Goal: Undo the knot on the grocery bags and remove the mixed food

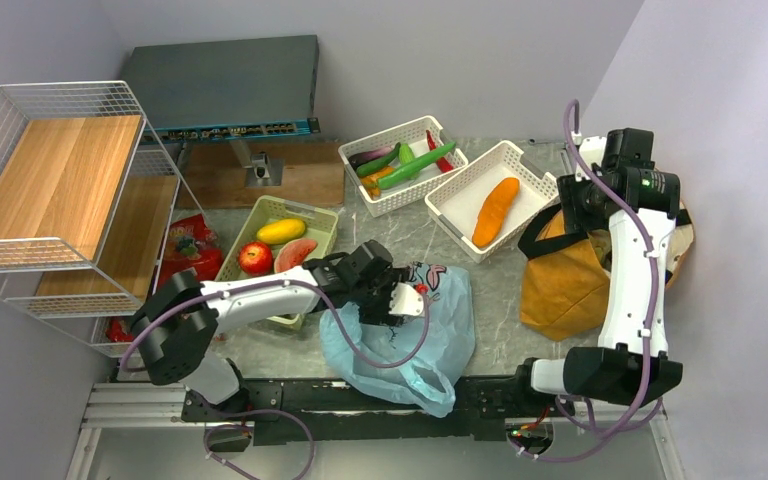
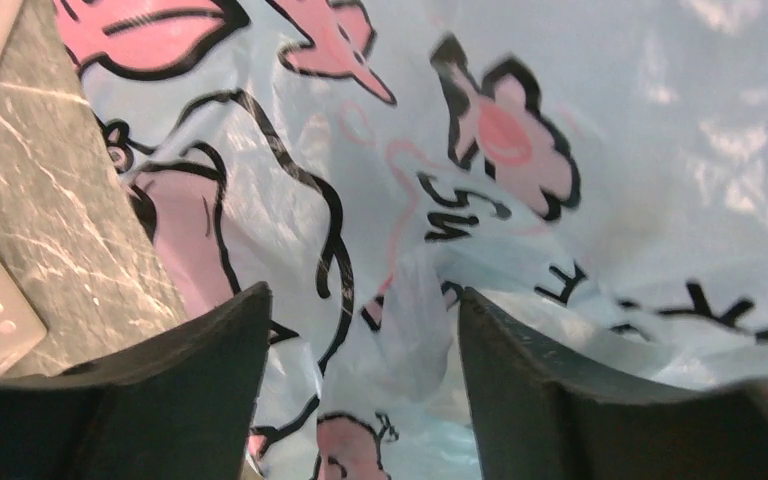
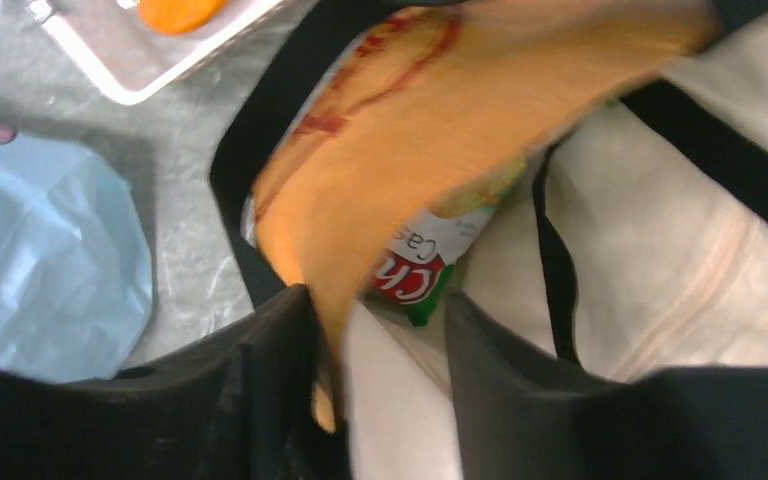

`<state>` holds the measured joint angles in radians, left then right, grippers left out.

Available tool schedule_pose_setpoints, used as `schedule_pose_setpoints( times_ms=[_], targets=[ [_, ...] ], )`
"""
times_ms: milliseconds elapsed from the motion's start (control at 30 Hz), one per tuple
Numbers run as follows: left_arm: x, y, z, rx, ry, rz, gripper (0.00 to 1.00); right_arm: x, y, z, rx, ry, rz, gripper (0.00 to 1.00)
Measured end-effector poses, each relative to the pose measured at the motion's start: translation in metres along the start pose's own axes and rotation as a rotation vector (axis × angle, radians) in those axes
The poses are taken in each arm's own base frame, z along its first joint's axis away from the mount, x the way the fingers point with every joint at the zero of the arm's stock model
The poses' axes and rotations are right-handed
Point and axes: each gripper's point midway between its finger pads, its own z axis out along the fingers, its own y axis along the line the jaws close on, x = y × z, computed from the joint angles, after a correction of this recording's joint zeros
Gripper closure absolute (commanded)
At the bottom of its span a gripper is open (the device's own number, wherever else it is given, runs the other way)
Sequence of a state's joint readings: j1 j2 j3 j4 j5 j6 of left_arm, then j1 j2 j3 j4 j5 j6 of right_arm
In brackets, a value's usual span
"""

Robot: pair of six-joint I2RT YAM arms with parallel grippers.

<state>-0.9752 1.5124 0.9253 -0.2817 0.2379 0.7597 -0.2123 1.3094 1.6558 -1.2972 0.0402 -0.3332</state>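
The light-blue plastic bag [image 1: 410,345] with black and pink print lies at the table's front. My left gripper [image 1: 400,300] is open right over it; in the left wrist view [image 2: 360,300] a raised fold of the bag [image 2: 430,300] stands between the jaws. The mustard tote [image 1: 560,290] sits at the right. My right gripper [image 1: 598,215] is open astride its rim [image 3: 360,250], and a snack pack [image 3: 422,270] shows inside. The mango [image 1: 280,231], apple [image 1: 255,257] and watermelon slice [image 1: 295,255] lie in a green basket [image 1: 320,215]. The carrot [image 1: 495,210] lies in a white basket.
A second white basket [image 1: 360,152] at the back holds the cucumber [image 1: 415,167], a green pepper, a purple eggplant and a red chili. A wire shelf with wooden boards [image 1: 55,185] stands at the left, with a red pack [image 1: 190,245] beside it. A grey box [image 1: 225,85] stands at the back.
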Motion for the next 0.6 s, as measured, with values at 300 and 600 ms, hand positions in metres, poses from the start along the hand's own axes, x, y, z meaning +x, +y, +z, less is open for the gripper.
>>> schedule_pose_setpoints(
  times_ms=[300, 600],
  targets=[
    [-0.014, -0.004, -0.018, -0.012, -0.075, -0.116, 0.23, 0.0, 0.074, -0.017, -0.393, -0.03, -0.091, 1.0],
    [-0.033, 0.003, -0.097, -0.128, -0.283, -0.208, 0.06, 0.064, 0.181, -0.046, -0.719, -0.004, -0.418, 0.98]
  ],
)
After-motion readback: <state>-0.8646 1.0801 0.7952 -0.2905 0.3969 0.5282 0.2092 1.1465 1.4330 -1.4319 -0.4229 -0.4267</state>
